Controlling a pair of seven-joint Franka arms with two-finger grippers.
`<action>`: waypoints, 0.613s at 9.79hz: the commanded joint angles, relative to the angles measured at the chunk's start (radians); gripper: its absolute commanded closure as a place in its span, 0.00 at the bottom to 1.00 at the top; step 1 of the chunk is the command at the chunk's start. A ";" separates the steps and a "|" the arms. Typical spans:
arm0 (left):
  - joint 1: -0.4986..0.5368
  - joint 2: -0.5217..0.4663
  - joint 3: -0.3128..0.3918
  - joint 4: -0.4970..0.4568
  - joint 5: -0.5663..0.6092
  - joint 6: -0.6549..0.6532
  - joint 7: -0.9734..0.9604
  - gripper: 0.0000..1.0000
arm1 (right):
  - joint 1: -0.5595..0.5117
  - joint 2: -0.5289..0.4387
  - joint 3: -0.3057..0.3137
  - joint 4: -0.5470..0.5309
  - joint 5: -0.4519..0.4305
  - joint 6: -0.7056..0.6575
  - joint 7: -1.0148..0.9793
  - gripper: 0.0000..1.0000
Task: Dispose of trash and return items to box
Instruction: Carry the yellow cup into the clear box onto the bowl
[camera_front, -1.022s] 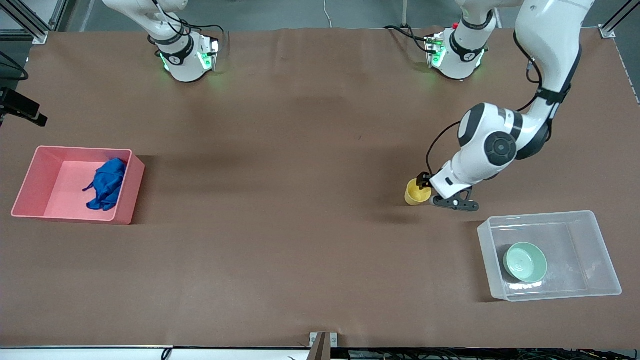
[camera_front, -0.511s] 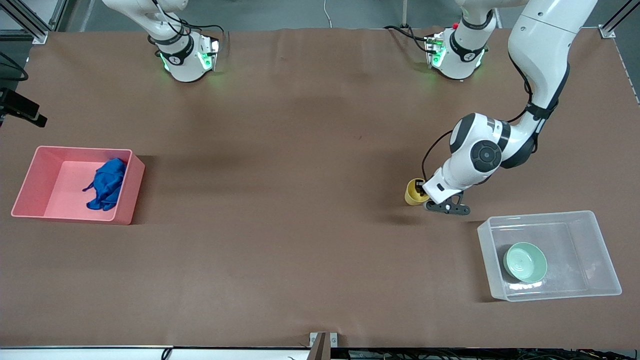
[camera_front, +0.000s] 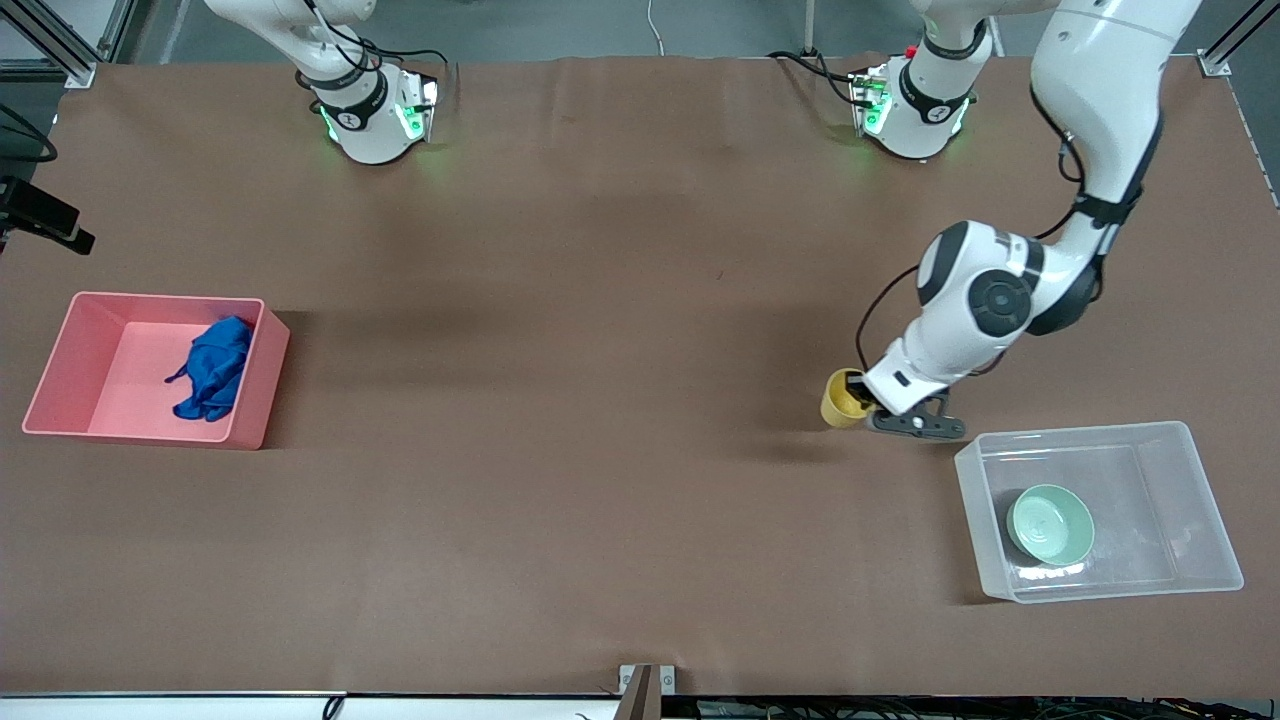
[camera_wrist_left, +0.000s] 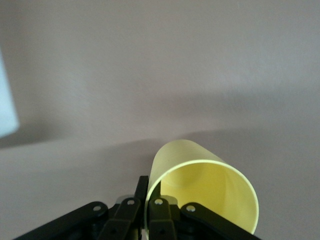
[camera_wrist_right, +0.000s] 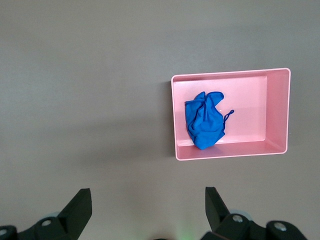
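My left gripper is shut on the rim of the yellow cup, one finger inside and one outside. It holds the cup tilted, just over the table beside the clear box. The left wrist view shows the cup in the closed left gripper. The mint-green bowl sits in the clear box. The blue pouch lies in the pink bin. My right gripper is open and empty, high over the table, and waits. Its wrist view looks down on the pouch.
The pink bin stands at the right arm's end of the table and also shows in the right wrist view. The clear box stands at the left arm's end, near the front edge. Both arm bases stand along the back edge.
My left gripper has closed in on the cup, then carried it a short way toward the clear box, now tilted. The right arm, pouch, bowl and both containers have not moved.
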 joint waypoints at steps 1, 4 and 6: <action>0.024 0.045 0.011 0.199 0.021 -0.202 0.073 1.00 | -0.001 -0.020 0.004 -0.022 -0.010 0.004 -0.007 0.00; 0.104 0.163 0.015 0.500 0.027 -0.358 0.215 1.00 | -0.001 -0.020 0.004 -0.022 -0.010 0.004 -0.007 0.00; 0.141 0.266 0.076 0.629 0.033 -0.362 0.372 1.00 | -0.004 -0.022 0.004 -0.022 -0.010 0.004 -0.007 0.00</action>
